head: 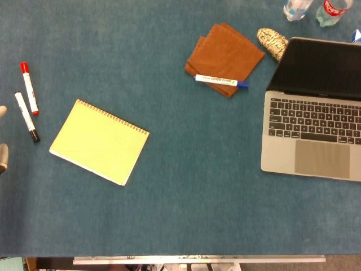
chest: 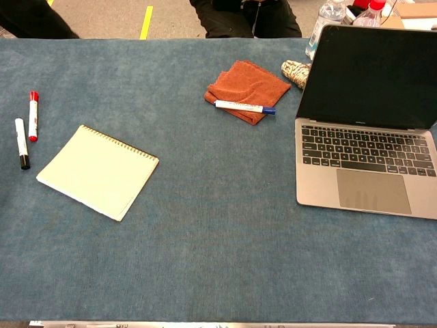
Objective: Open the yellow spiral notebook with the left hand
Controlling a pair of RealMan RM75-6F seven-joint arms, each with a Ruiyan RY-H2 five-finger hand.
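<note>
A blue felt-covered table (head: 186, 186) carries a closed yellow spiral-bound paper notebook (head: 99, 141) near its left edge, lying askew with the wire binding along its far side. Only pale fingertips of the left hand (head: 3, 135) show at that edge, holding nothing visible; how far open it is I cannot tell. It should probably catch the cover's near edge and fold it away over the binding, avoiding the two marker pens (head: 27, 101).

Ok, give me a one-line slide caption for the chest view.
Closed yellow spiral notebook lies flat left of an open laptop; no hand touches it.
</note>
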